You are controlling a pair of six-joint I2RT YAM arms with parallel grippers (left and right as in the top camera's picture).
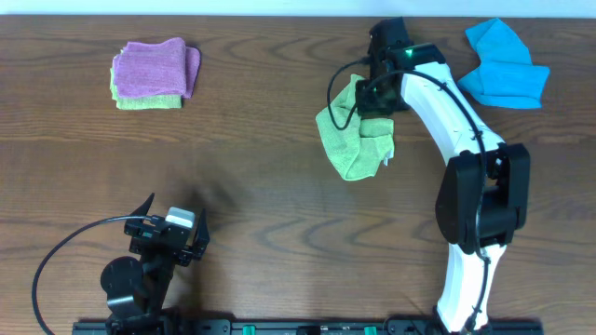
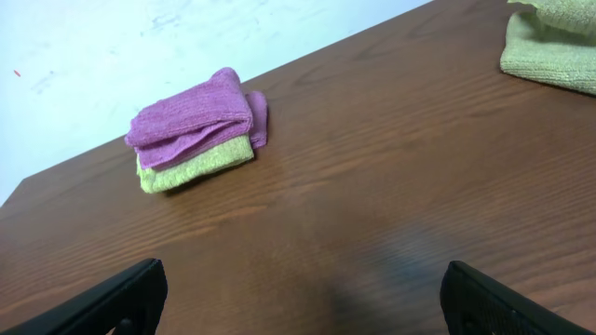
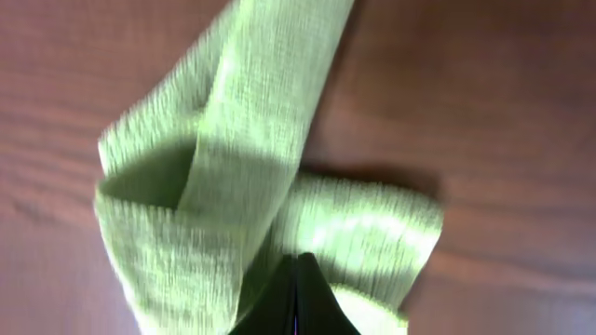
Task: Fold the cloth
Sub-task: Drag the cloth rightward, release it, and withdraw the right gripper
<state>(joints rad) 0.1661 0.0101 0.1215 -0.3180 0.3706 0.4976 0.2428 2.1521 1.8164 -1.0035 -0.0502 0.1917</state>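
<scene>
The cloth (image 1: 354, 140) is lime green and lies crumpled right of the table's middle, one part pulled up toward the far edge. My right gripper (image 1: 377, 93) is over its upper end. In the right wrist view that gripper (image 3: 296, 279) has its jaws pressed together on nothing, above the cloth (image 3: 233, 158), which lies on the table below the tips. My left gripper (image 1: 172, 233) rests near the front left, open and holding nothing. Its dark fingers (image 2: 121, 298) stand far apart over bare wood, and the cloth (image 2: 554, 46) shows at the top right of that view.
A folded purple cloth (image 1: 154, 67) lies on a folded lime one (image 1: 149, 100) at the back left; the purple cloth (image 2: 196, 121) also shows in the left wrist view. A bright blue cloth (image 1: 503, 65) lies crumpled at the back right, close to the right arm.
</scene>
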